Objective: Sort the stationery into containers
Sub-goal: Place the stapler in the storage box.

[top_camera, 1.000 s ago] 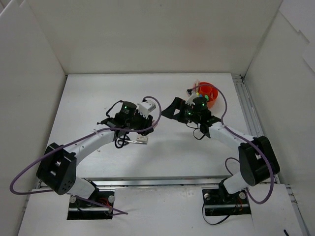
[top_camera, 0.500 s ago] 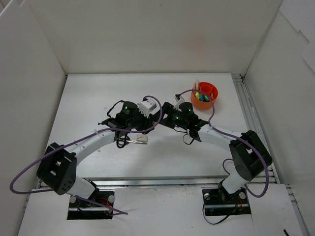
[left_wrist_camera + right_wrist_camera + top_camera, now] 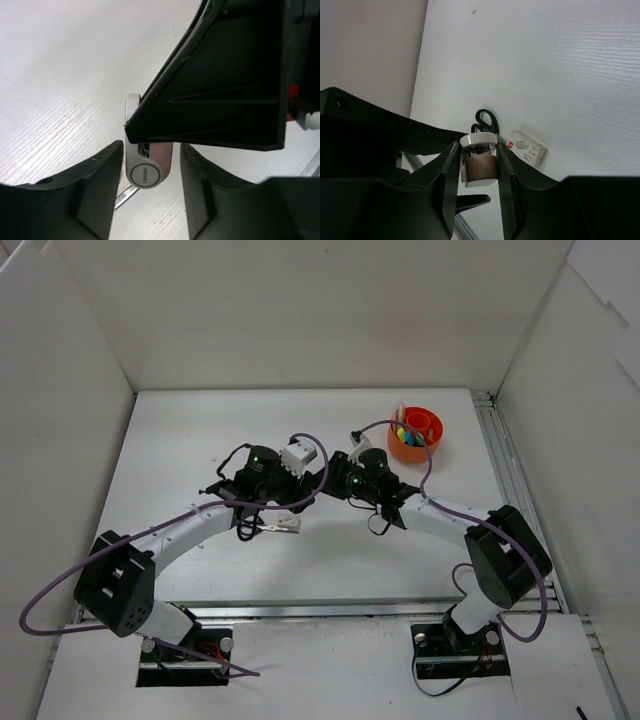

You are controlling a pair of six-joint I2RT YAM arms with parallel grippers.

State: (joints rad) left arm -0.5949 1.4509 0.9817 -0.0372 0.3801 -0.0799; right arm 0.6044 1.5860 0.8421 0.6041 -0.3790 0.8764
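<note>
Above the middle of the table, a small white and brown stapler (image 3: pixel 480 167) passes between the two arms. My right gripper (image 3: pixel 477 150) is shut on it, both fingers pressed to its sides. My left gripper (image 3: pixel 151 147) stands open around the same stapler (image 3: pixel 145 172), with a gap on the right side. In the top view the two grippers meet nose to nose, right gripper (image 3: pixel 337 468) against left gripper (image 3: pixel 305 482). Black-handled scissors (image 3: pixel 484 119) lie on the table below. The orange cup (image 3: pixel 400 452) at the back right holds highlighters and pens.
A small white box of staples (image 3: pixel 526 146) lies beside the scissors (image 3: pixel 248 530) under the left arm. White walls (image 3: pixel 60 440) enclose the table on three sides. Purple cables loop off both arms.
My right arm swung left from the orange cup to the left gripper and shut its jaws on the stapler. The left jaws eased apart a little.
</note>
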